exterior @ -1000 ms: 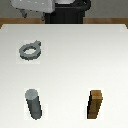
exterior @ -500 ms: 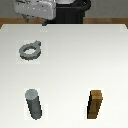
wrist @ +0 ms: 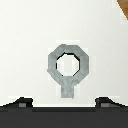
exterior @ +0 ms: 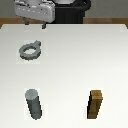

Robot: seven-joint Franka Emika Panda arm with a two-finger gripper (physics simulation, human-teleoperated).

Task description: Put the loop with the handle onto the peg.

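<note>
The exterior view looked down from high across the white tabletop (exterior: pixel 70 60) toward me, taking in only part of the surface. My wrist view stared straight down from close above, over my hand (wrist: pixel 62 102). Both views shared the loop with the handle (exterior: pixel 30 50) lying flat.

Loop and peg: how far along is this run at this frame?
Nothing looks done: the loop lies flat on the table, apart from the upright peg. In hand: the gripper hangs above the loop, holding nothing; the wrist view shows the loop below it. Left: grasp the loop, carry it and lower it over the peg.
</note>
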